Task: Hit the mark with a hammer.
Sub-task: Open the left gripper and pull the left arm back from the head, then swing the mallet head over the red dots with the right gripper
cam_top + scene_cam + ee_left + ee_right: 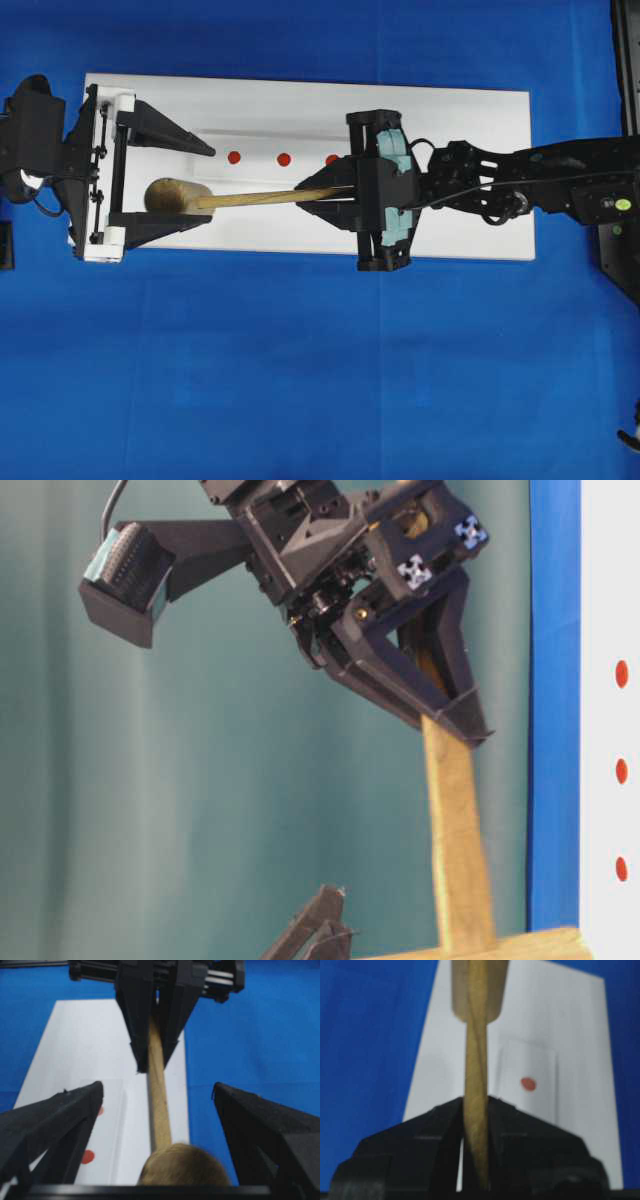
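Observation:
The hammer (255,198), a tan wooden mallet, lies lengthwise over the white board (480,120), head (170,195) to the left. My right gripper (310,192) is shut on the end of its handle (476,1060). My left gripper (205,185) is open, its fingers (60,1115) standing wide on either side of the head (182,1165) without touching it. Three red marks (284,159) sit in a row on the board just beyond the handle; one mark (528,1083) shows to the right of it in the right wrist view.
Blue cloth (300,380) surrounds the white board on all sides. A black fixture (625,60) stands at the right edge of the overhead view. A pale clear sheet (530,1080) lies under the marks.

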Available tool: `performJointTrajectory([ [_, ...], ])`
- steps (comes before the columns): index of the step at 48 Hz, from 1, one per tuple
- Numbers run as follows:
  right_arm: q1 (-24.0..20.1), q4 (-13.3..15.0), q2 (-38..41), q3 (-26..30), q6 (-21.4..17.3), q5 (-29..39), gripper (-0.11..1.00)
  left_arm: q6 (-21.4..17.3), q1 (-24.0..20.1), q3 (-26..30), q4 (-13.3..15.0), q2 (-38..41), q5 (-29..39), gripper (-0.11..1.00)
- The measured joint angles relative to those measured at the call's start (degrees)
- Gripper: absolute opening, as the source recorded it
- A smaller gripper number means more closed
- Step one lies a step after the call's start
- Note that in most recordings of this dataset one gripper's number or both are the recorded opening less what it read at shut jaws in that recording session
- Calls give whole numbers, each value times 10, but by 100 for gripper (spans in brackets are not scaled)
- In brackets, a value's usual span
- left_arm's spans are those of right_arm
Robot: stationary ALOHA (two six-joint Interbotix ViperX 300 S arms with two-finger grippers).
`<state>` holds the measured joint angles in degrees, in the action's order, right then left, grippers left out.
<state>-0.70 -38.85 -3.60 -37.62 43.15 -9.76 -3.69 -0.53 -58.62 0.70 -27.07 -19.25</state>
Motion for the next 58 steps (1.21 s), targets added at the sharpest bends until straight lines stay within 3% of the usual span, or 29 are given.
performJointTrajectory([
  [12,-1,-4,1,0,1,0,3,-1,-1,-11,0,-19,4,83],
  [20,-1,-17,-6,-7,1,0,3,0,-2,-47,0,-78,23,83],
  [26,0,-25,-14,-18,1,0,3,0,-2,-69,0,-145,65,83],
  [42,0,-41,-22,-30,1,7,3,2,-2,-110,0,-353,257,83],
  [58,0,-45,-23,-31,1,9,3,-4,-2,-127,0,-388,287,81],
])
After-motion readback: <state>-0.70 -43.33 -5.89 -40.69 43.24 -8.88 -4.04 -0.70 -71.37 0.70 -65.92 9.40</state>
